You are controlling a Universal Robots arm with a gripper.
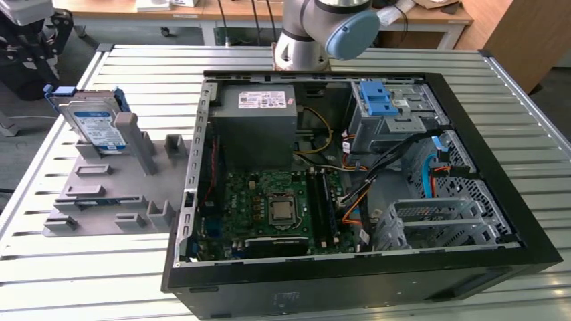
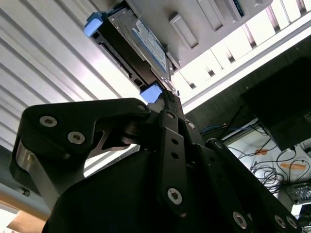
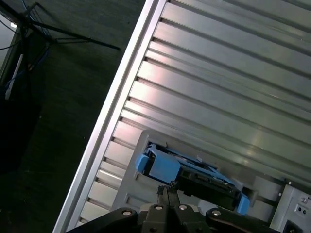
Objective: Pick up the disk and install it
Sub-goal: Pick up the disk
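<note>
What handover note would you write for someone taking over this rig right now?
Gripper: shut, empty, above the disk and apart from it in both wrist views.
Disk: propped upright in the grey holder on the slatted table, at the exterior view's left, outside the open computer case.
Done: nothing shows yet.
Left: disk not picked up, not installed.

A ribbed metal worktop gleams under bright light. In the exterior view, a wooden desk stands at eleven o'clock and a wooden cabinet at two.
</note>
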